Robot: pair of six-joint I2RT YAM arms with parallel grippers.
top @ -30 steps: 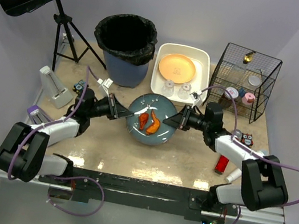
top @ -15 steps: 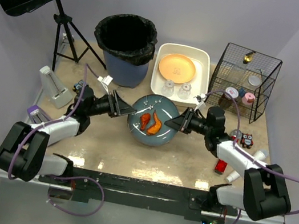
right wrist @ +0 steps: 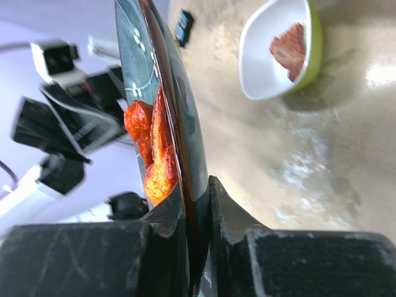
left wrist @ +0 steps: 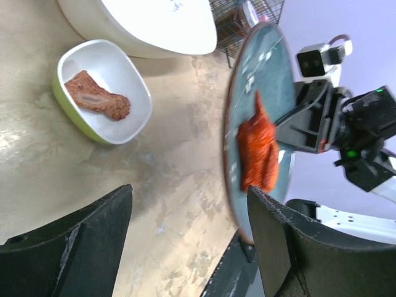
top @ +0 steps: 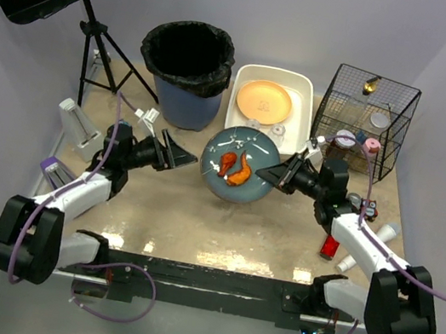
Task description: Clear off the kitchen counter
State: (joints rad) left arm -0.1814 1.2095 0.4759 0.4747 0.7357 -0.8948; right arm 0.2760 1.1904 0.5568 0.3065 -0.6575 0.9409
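Observation:
A blue-grey plate (top: 240, 167) carrying two orange pieces of fried food (top: 235, 167) hangs above the kitchen counter (top: 172, 210). My right gripper (top: 265, 174) is shut on its right rim. In the right wrist view the plate (right wrist: 158, 74) stands edge-on, its rim pinched between the fingers (right wrist: 167, 216), food (right wrist: 151, 148) on its face. My left gripper (top: 190, 158) is open just left of the plate, apart from it. In the left wrist view the open fingers (left wrist: 278, 241) frame bare counter, with the plate (left wrist: 257, 80) beyond them.
A green-and-white bowl (left wrist: 102, 93) with a piece of meat sits on the counter below the plate. Behind stand a bin (top: 186, 70), a white tub (top: 300, 124) holding an orange plate, and a wire basket (top: 363, 123). Small items (top: 330, 245) lie at the right edge, a white dispenser (top: 83, 129) at the left.
The left gripper let go of the plate's left rim, opened and drew back left. The right gripper has lifted the plate and carried it back towards the tub.

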